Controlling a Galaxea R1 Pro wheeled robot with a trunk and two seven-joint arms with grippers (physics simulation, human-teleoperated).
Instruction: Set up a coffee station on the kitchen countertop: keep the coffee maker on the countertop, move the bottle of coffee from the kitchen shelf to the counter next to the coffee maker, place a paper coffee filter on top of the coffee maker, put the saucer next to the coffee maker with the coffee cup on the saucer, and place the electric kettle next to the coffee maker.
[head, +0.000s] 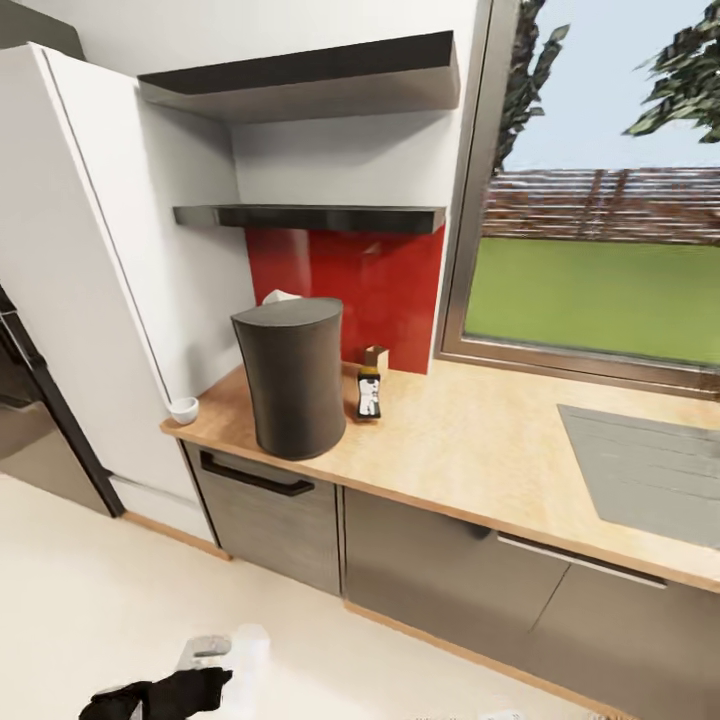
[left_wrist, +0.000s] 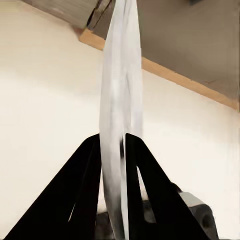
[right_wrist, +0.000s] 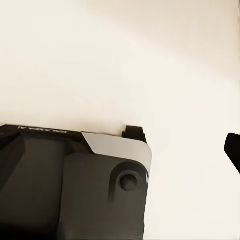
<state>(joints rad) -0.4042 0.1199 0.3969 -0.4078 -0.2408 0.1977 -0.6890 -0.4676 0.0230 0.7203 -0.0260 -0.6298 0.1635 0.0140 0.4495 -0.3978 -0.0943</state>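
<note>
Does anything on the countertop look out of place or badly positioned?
Yes. The coffee cup sits at the far left corner of the countertop, very near its edge and without a saucer under it. The coffee maker and bottle of coffee stand upright.

Bench (head: 470, 450) lies open between bottle of coffee (head: 369, 392) and sink (head: 650, 470). Coffee maker (head: 290, 375) blocks the left end; coffee cup (head: 183, 408) occupies the corner.

Down over the pale cream floor (right_wrist: 150, 60), a dark grey and black robot body part (right_wrist: 70, 185) with a round fastener (right_wrist: 128, 182) sits low, and a black finger tip (right_wrist: 233, 150) pokes in at the edge.
</note>
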